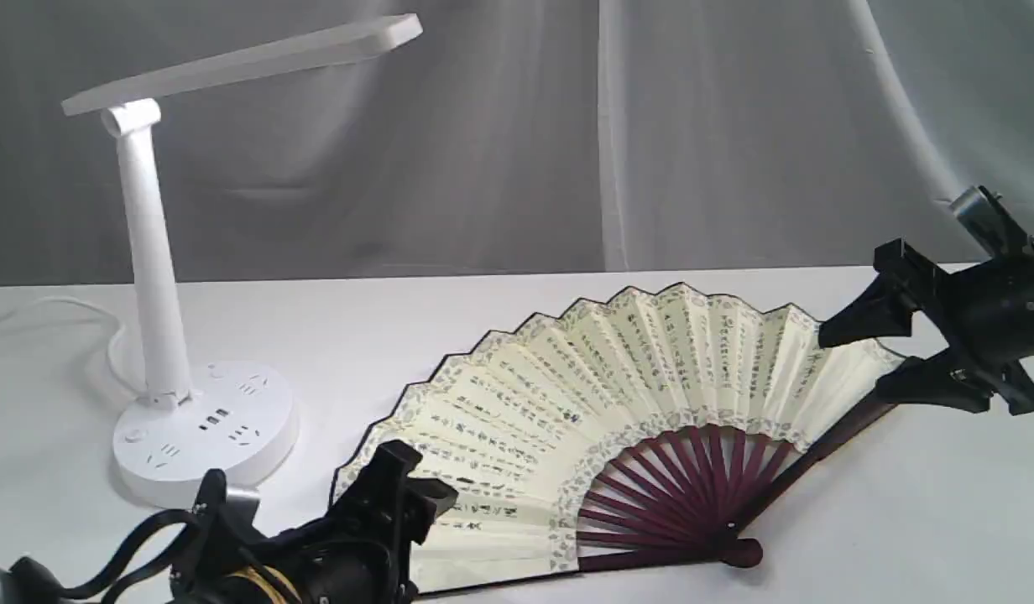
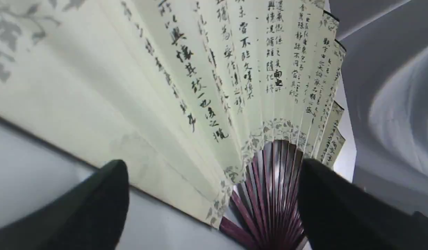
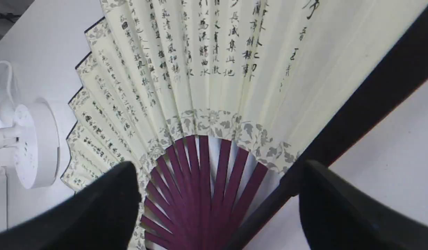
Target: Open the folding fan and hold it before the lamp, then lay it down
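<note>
Grey draped cloth backdrop (image 1: 500, 143), vertical folds, white tabletop (image 1: 383, 327), soft even light

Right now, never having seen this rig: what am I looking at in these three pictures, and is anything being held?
It is a robot with two arms, working at a white table. The wide picture comes from a camera off the arms. The other two come from a camera on each wrist, looking out between that arm's two black fingers. On the table a white desk lamp stands at the left of the wide picture. Beside it a folding fan lies spread open, with a cream leaf, black writing and maroon ribs. The left hand is at the fan's left end and the right hand at its right end. Both hands are open and neither grips the fan. I cannot tell whether a finger touches it.
</note>
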`<state>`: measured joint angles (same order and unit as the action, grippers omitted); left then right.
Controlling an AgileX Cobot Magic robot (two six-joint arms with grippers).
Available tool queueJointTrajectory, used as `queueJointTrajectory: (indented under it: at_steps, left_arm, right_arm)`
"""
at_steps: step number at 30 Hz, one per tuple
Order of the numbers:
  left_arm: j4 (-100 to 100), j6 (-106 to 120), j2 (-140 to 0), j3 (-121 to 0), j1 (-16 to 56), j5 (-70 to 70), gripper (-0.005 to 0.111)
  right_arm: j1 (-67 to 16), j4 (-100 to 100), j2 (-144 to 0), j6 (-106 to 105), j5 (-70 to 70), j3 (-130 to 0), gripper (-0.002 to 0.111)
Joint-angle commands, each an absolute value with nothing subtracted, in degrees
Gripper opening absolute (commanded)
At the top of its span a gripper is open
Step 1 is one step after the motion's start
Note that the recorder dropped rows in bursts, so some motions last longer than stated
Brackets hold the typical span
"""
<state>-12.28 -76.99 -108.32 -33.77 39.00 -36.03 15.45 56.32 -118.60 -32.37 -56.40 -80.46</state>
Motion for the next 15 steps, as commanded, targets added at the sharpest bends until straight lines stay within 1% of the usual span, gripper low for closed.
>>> queueJointTrajectory:
  at_steps: [1, 4, 7, 11, 15]
  left_arm:
    - [-13.13, -72.21, -105.13, -33.61, 37.44, -29.31, 0.068]
    - [-11.29, -68.13, -102.1, -33.61, 35.51, -24.24, 0.065]
    - [-4.9, -67.94, -98.89, -33.61, 33.12, -22.66, 0.06]
    - [6.64, -67.26, -94.0, -33.61, 29.02, -21.7, 0.047]
    - [15.24, -67.15, -88.92, -33.61, 24.05, -16.27, 0.035]
  right_arm:
    - [15.41, 56.36, -118.4, -32.5, -57.23, -80.4, 0.065]
    - [15.41, 58.48, -118.4, -33.74, -59.0, -80.4, 0.064]
    - [14.81, 58.69, -118.25, -35.54, -60.3, -80.4, 0.061]
    - [13.18, 54.62, -117.82, -35.54, -60.91, -80.4, 0.059]
    - [10.99, 52.03, -116.96, -35.54, -61.03, -80.4, 0.059]
